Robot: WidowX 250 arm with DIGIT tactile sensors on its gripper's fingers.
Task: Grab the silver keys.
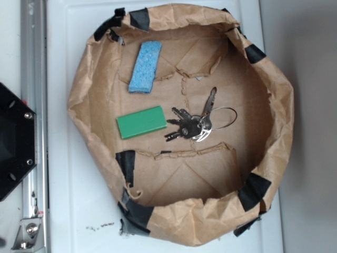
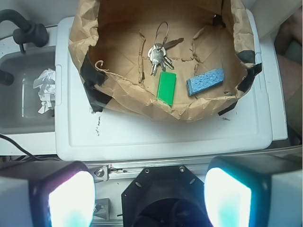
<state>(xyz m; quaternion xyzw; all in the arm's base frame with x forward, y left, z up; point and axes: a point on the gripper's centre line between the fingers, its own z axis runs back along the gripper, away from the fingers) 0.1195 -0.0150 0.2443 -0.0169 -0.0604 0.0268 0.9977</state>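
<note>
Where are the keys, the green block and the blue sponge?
keys (image 1: 190, 126), exterior view, middle of the bunch
green block (image 1: 141, 122), exterior view, top face
sponge (image 2: 205, 81), wrist view, top face

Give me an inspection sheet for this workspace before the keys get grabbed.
Surface: white tray top carrying a brown paper nest patched with black tape.
Job's things: silver keys lie flat inside the nest, wire loop pointing away from the green block.
Clutter: green block beside the keys; blue sponge near the nest wall.
Grippers: gripper open, well back from the nest, holding nothing.
Cables: dark cable at the wrist view's upper left.
Surroundings: crumpled white paper in a side bin; metal rail.
</note>
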